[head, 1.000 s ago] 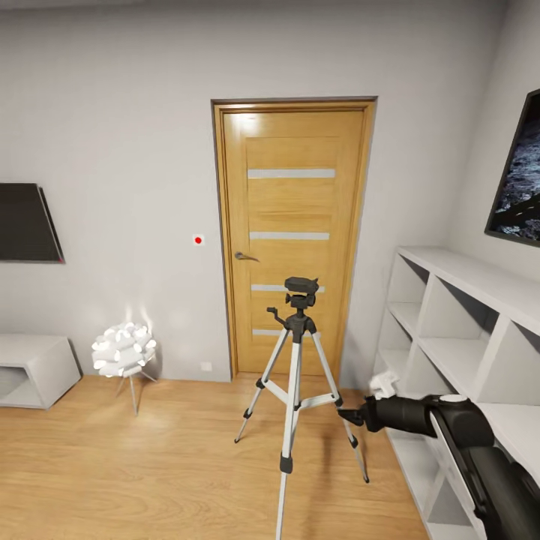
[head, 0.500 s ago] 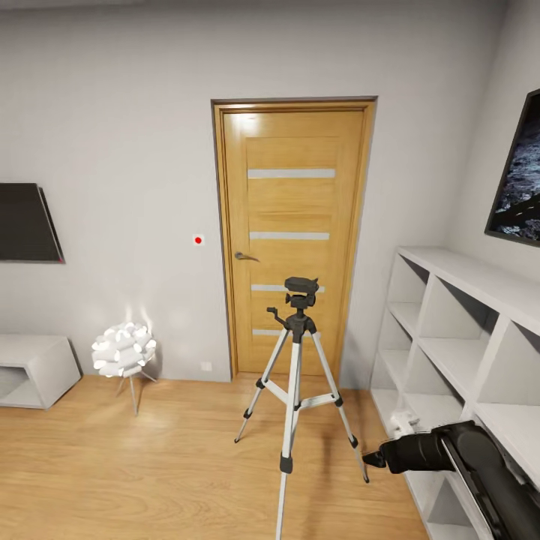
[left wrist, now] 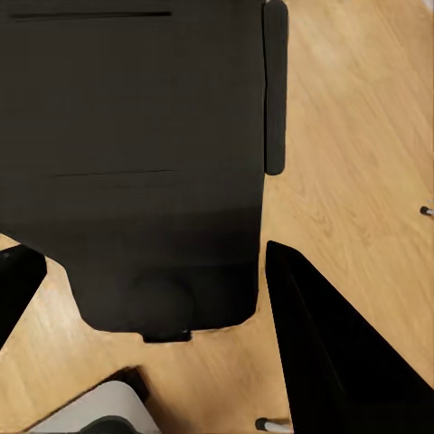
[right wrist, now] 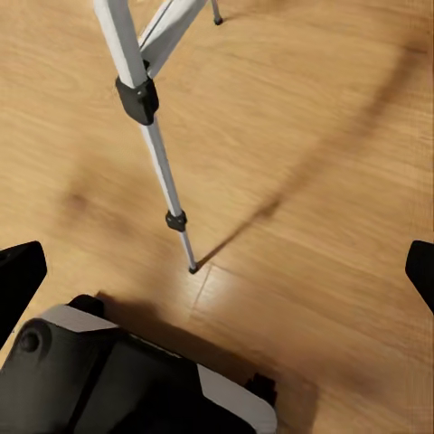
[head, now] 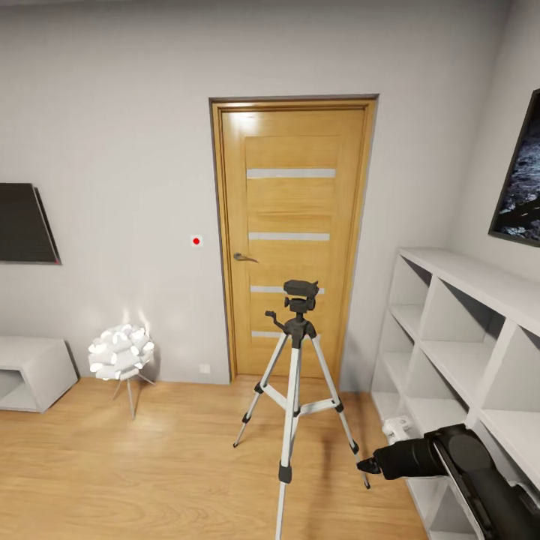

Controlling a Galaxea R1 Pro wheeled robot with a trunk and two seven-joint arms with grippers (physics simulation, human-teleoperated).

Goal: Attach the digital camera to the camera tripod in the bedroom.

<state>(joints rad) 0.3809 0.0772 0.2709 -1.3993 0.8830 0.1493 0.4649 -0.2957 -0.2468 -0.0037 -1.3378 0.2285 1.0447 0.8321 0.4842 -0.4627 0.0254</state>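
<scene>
Head view: camera tripod point(head: 294, 375) before door point(head: 291, 225)

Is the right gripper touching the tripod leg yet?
Apart. In the right wrist view, the fingers sit wide at the frame edges, with bare wood floor between them and the camera tripod leg.

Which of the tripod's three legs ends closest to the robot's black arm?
The camera tripod's right-hand leg: its foot lands right beside the right gripper, unlike the other two.
</scene>
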